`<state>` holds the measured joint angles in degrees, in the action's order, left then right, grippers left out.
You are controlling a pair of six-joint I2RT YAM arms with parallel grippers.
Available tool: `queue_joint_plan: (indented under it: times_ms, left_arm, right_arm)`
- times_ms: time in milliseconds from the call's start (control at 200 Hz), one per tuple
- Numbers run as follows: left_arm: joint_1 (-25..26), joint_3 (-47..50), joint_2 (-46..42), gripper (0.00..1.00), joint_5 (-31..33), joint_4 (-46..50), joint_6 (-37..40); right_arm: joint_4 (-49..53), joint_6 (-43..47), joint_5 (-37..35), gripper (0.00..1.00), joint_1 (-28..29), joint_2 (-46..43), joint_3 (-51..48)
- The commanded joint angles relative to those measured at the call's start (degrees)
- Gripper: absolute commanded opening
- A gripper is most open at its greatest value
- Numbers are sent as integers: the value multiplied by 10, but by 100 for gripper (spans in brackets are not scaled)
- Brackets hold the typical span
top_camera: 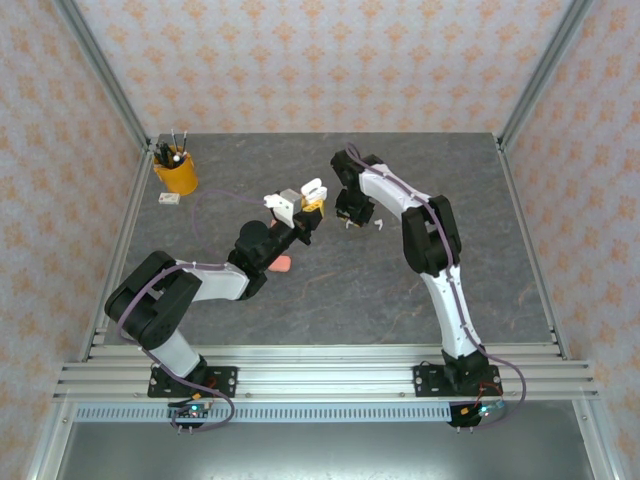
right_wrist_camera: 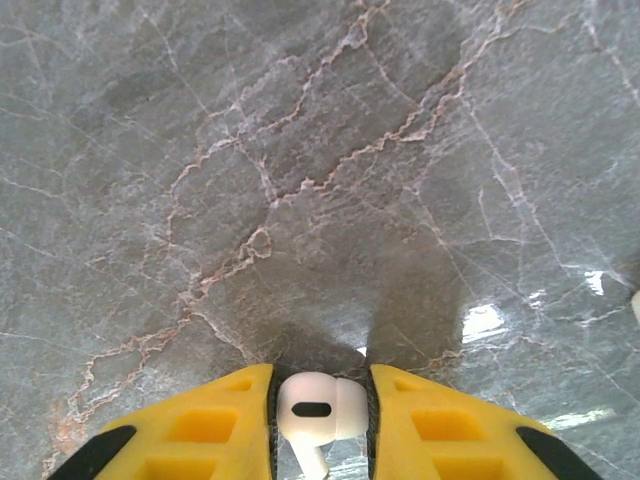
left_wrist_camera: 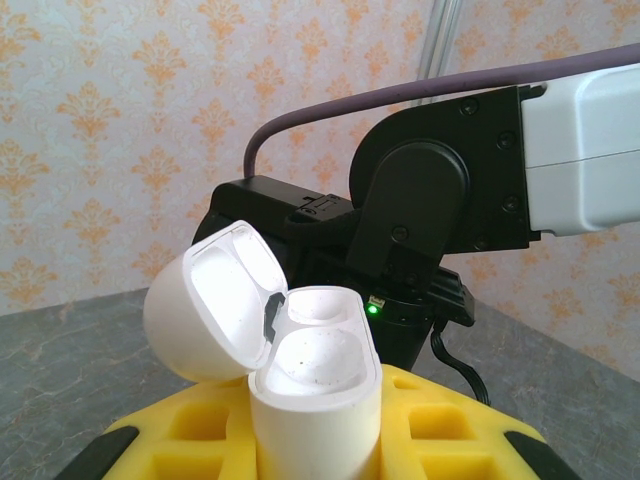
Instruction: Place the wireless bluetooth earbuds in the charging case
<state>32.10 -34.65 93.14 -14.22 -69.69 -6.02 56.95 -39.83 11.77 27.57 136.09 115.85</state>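
White earbud (right_wrist_camera: 318, 408) sits between the closing jaws of the right tool (right_wrist_camera: 320, 390) at the bench (top_camera: 350, 290), and the white charging case (left_wrist_camera: 315, 400) stands lid-open, clamped in the left tool (left_wrist_camera: 318, 440)! The bench is grey stone-look with pale and rusty veins, and a second earbud (top_camera: 379, 222) lies on it near the right tool. Orange-patterned wallpaper (top_camera: 300, 60) covers the walls behind aluminium posts (top_camera: 103, 70).

Both arms reach inward, wrists close together. The left claw (top_camera: 312, 206) clamps a case (left_wrist_camera: 315, 370). The right claw (right_wrist_camera: 320, 440), pointing down, is closing on an earbud (right_wrist_camera: 318, 405).
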Motion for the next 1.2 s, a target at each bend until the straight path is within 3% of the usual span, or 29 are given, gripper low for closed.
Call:
queue_joint_plan:
  times_ms: [0,821,1191]
  left_arm:
    - [-5,-15,-3,0,-6,1,3]
    - [-7,-22,-1,0,-29,19,7]
    - [-7,-28,15,0,-55,15,1]
  right_arm:
    - [-6,-2,2,27,6,-25,-23]
    - [-173,9,-66,25,6,-227,-250]
    - [-206,38,-104,25,6,-351,-292]
